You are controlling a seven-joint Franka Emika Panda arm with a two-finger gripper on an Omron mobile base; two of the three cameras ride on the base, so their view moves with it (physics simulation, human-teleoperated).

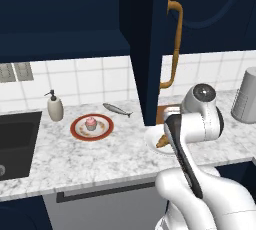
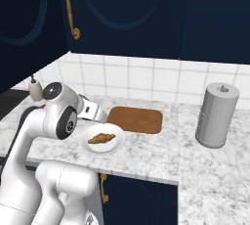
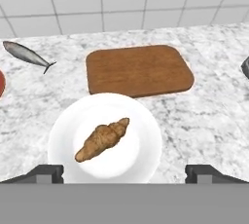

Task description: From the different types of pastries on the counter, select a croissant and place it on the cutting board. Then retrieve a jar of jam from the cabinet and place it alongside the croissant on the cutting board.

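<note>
The golden-brown croissant (image 3: 102,139) lies on a round white plate (image 3: 141,157) on the marbled counter (image 3: 214,121); it shows too in the right base view (image 2: 101,138). Just beyond the plate lies the brown wooden cutting board (image 3: 138,69) (image 2: 135,120), bare. My gripper (image 3: 129,173) hovers above the plate's near edge, open, its fingertips (image 3: 48,173) set wide to either side of the croissant. A pink-frosted cupcake (image 1: 91,123) sits on a red-rimmed plate (image 1: 77,129) to the left. The navy cabinet (image 1: 210,9) with its brass handle (image 1: 175,49) hangs above. The jar of jam is hidden.
A grey fish (image 3: 26,55) lies left of the board. A tall grey paper towel roll stands at the right. Further left are a soap dispenser (image 1: 55,106) and a dark sink (image 1: 17,141). White tiles back the counter.
</note>
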